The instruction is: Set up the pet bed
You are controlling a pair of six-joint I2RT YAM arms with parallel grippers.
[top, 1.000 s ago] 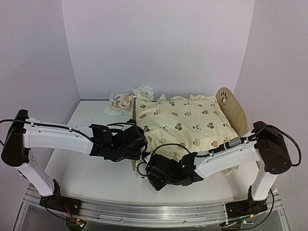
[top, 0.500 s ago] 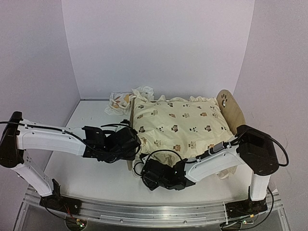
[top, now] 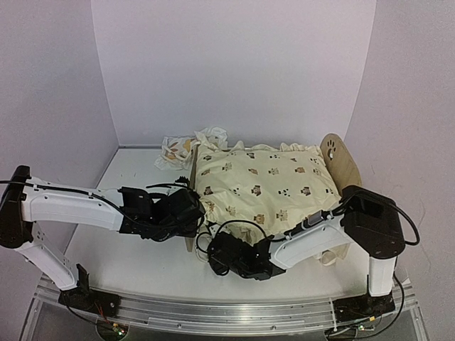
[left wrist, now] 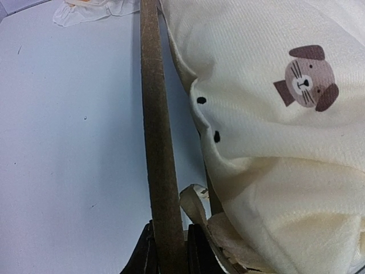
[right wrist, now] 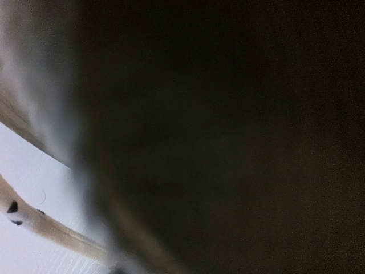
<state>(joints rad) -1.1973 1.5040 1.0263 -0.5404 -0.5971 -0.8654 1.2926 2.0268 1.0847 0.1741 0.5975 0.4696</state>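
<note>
White worktop [top: 135,174] holds the pet bed [top: 340,160] under a quilt [top: 263,181]; the left end effector [left wrist: 168,251] pinches its end board [left wrist: 157,142], and the right end effector [top: 212,249] is too hidden to tell.

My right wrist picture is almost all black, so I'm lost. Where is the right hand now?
Observer: In the top view, the right hand sits low at the near left corner of the pet bed, right at the edge of the quilt.
Operator: Is it holding anything?
Observer: No view shows that; its fingers are hidden.
Operator: And the left hand?
Observer: The left wrist view shows the left hand with a finger on each side of the bed's left end board, gripping its edge.
Operator: Is the pillow in yet?
Observer: No. The leaf-print pillow lies on the table by the bed's far left corner, outside the frame.
</note>
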